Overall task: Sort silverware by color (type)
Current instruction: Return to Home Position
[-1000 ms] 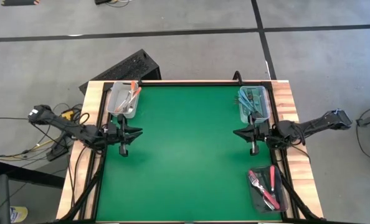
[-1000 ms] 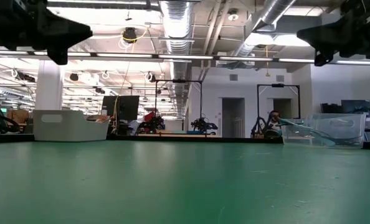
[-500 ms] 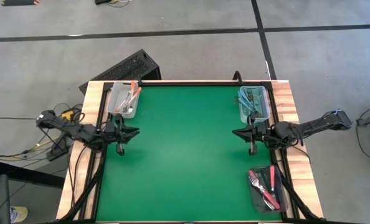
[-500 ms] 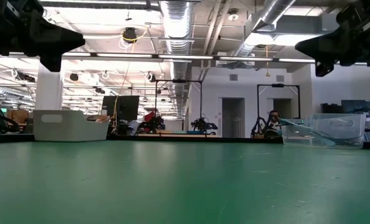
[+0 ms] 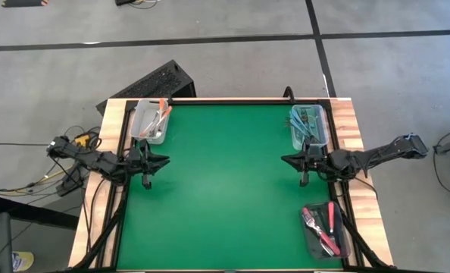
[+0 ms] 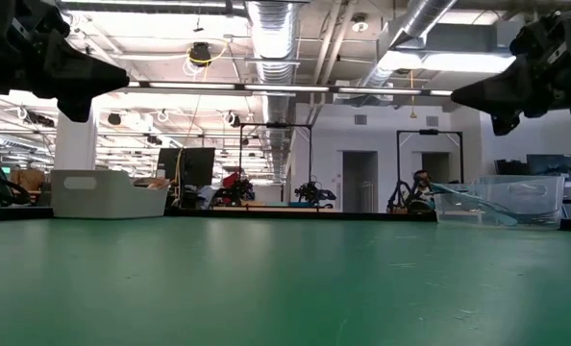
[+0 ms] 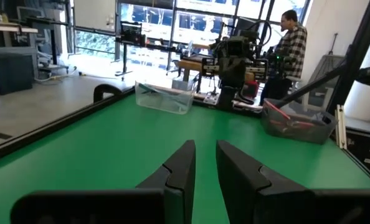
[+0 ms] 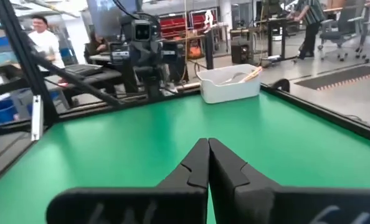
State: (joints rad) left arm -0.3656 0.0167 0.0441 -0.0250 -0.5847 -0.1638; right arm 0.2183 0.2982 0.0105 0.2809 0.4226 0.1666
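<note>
- Left gripper (image 5: 160,161) hovers over the left edge of the green table (image 5: 225,189), about midway between near and far. Its fingers (image 7: 180,171) stand a narrow slit apart with nothing between them.
- Right gripper (image 5: 289,160) hovers over the right edge, facing the left one. Its fingers (image 8: 194,165) are pressed together and hold nothing.
- That makes two grippers, both off the silverware.
- There are three bins, one for each handle colour.
- A white bin (image 5: 138,121) sits at the far left corner with the orange forks (image 5: 160,114) in it.
- A clear bin (image 5: 325,130) sits at the far right corner and holds the blue forks (image 5: 307,125), packed too tightly to count.
- A dark bin (image 5: 314,244) sits at the near right corner and holds the pink-red forks (image 5: 330,218), lying crossed.
- Each fork has a slim coloured handle and a silver metal head.
- No exact fork count can be told for any bin.
</note>
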